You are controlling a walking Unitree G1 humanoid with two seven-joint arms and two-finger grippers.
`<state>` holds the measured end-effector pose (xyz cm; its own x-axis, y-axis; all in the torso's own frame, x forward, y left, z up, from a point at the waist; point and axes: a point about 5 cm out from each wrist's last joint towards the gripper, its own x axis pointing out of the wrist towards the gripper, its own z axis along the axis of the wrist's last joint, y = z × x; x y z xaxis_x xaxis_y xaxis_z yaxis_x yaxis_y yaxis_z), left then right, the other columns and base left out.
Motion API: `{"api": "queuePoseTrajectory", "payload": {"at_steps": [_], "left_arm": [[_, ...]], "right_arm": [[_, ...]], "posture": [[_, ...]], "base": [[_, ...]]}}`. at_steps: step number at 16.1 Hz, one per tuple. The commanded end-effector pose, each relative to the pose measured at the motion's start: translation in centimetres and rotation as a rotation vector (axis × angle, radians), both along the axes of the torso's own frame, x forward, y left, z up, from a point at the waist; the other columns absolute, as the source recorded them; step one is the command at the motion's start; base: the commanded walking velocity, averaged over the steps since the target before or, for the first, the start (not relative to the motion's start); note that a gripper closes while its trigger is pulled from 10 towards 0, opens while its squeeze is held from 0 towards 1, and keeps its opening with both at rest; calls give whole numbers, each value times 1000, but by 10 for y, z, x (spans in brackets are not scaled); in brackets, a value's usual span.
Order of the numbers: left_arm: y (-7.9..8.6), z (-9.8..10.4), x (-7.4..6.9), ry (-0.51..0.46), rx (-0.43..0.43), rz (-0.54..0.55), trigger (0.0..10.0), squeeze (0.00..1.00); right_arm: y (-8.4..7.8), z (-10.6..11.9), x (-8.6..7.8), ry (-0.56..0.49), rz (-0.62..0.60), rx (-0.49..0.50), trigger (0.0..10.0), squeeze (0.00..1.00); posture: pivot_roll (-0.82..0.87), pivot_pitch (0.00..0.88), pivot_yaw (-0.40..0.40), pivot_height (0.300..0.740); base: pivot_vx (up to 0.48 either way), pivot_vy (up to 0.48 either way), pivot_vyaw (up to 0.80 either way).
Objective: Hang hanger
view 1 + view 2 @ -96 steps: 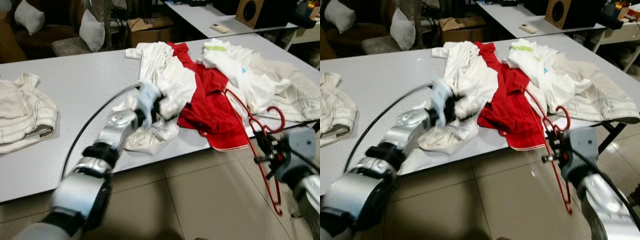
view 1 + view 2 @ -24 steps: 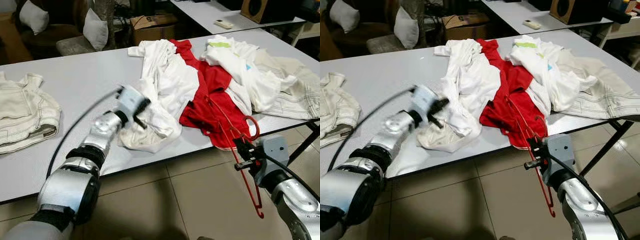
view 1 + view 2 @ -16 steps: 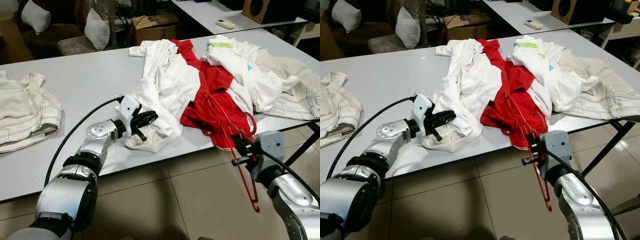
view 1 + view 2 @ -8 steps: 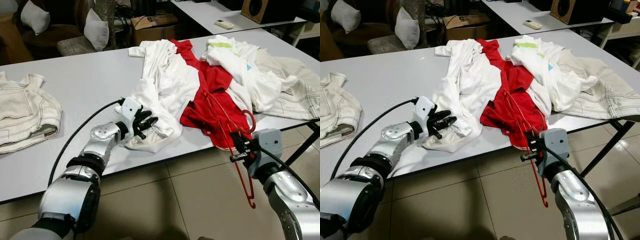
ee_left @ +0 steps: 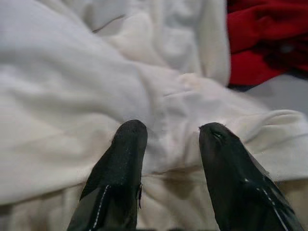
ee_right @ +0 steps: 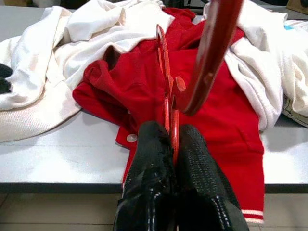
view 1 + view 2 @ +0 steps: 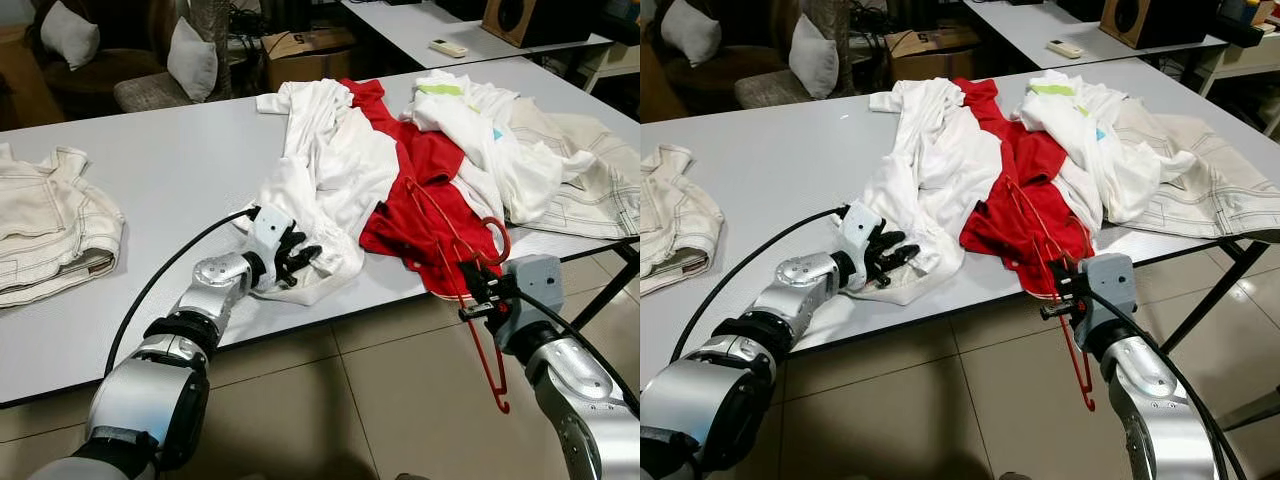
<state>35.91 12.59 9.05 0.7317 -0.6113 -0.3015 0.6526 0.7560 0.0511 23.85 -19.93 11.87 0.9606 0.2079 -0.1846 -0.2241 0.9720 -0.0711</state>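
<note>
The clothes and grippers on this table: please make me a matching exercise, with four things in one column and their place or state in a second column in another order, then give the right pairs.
Things:
1. red hanger
2. left gripper
3. red garment
4. cream jacket

Places or states:
A. lies folded at the left end of the table
B. open, fingers on the white garment
C. spread in the middle of the pile, between white clothes
D. clamped in the right gripper, one end hanging below the table edge

Pairs: 1-D, 2-B, 3-C, 4-A
</note>
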Motion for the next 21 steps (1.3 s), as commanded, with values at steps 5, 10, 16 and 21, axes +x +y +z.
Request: {"api": "queuePoseTrajectory", "payload": {"at_steps": [5,10,16,21], "left_arm": [[5,2,3,-40,37,55,0,0],[2,0,0,-48,46,25,0,0],[15,38,14,-121,-387,132,0,0],[18,38,11,-203,-2,-50,10000,0]], "right_arm": [[2,4,5,-27,16,-10,10000,0],[1,4,5,-25,19,-11,10000,0],[0,5,5,-27,16,-4,10000,0],[2,5,8,-29,28,-2,10000,0]], "posture": [[-200,0,69,740],[-198,0,63,740],[-195,0,57,740],[-183,0,46,740]], "base": [[0,0,0],[0,0,0],[0,0,0],[0,0,0]]}}
